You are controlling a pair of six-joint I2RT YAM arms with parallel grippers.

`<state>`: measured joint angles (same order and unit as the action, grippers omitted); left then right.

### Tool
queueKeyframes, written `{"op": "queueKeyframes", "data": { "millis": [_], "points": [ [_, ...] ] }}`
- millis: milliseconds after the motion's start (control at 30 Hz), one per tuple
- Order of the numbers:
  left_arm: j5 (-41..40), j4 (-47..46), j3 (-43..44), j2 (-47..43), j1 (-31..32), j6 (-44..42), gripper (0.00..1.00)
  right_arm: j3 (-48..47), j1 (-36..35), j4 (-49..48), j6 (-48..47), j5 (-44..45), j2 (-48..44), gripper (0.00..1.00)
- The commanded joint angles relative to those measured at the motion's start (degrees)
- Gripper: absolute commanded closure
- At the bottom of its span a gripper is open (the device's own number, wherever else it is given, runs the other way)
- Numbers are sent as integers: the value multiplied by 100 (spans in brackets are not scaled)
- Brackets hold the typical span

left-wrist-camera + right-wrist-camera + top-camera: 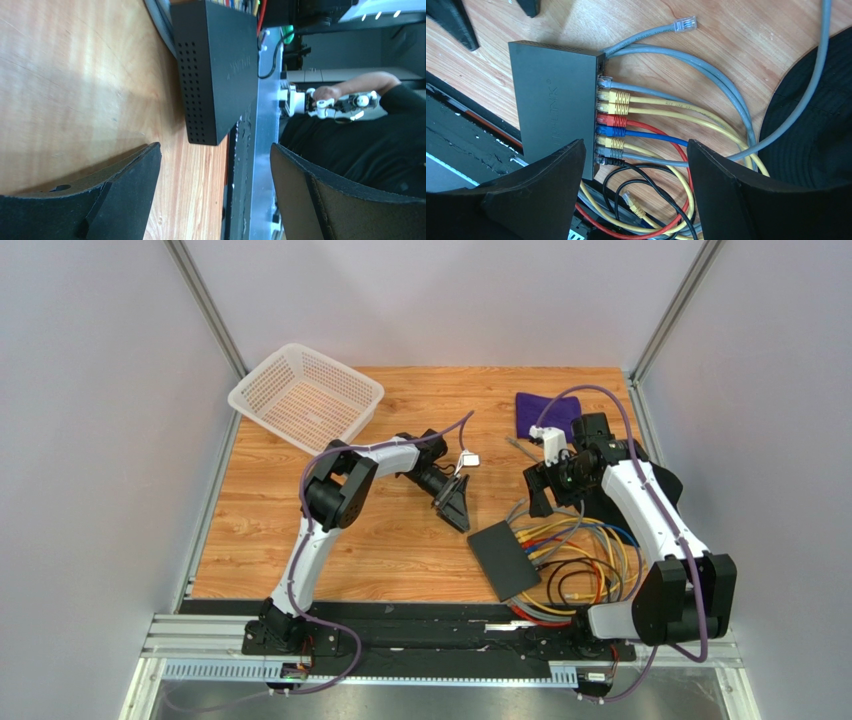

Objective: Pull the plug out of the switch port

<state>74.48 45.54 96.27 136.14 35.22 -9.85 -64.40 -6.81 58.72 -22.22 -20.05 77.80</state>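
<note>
1. Apparently freed, one grey plug [686, 23] lies loose beside the switch [503, 558]; other cables [651, 101] sit plugged in.
2. Left pincer [215, 147] beside the switch and right pincer [633, 145] above it both gape empty.

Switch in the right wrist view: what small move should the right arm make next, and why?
Probably lower the right pincer toward the plug row on the switch. It is open, looking down on that row, where several cables are seated in ports; one grey plug already lies loose nearby. The left pincer is open too, holding nothing.
</note>
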Motion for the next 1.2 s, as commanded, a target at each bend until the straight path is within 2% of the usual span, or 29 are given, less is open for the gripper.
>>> {"op": "queueKeyframes", "data": {
  "millis": [0,267,467,633,733,800,933,1033,1167],
  "points": [
    [-514,-1249,-47,272,72,754,13,-90,30,148,-125,-60,-335,21],
    [-504,-1048,-3,563,310,537,21,-29,30,394,-1,-157,-713,22],
    [-461,-898,-363,502,459,273,23,-29,22,465,-46,-78,-994,21],
    [-478,-915,-83,677,740,545,27,138,30,439,7,-86,-1188,22],
    [-364,-854,286,1063,758,843,35,95,31,544,-37,-139,-1223,21],
    [-372,-653,471,1160,767,739,38,86,22,553,-72,-87,-1241,22],
    [-276,-231,489,1161,758,344,53,121,30,527,-55,-86,-1250,22],
    [-145,366,516,1126,741,-121,67,165,30,439,24,-130,-1241,22],
    [49,1578,726,1082,609,-1436,75,147,30,307,86,-201,-1179,22]
  ]
}}
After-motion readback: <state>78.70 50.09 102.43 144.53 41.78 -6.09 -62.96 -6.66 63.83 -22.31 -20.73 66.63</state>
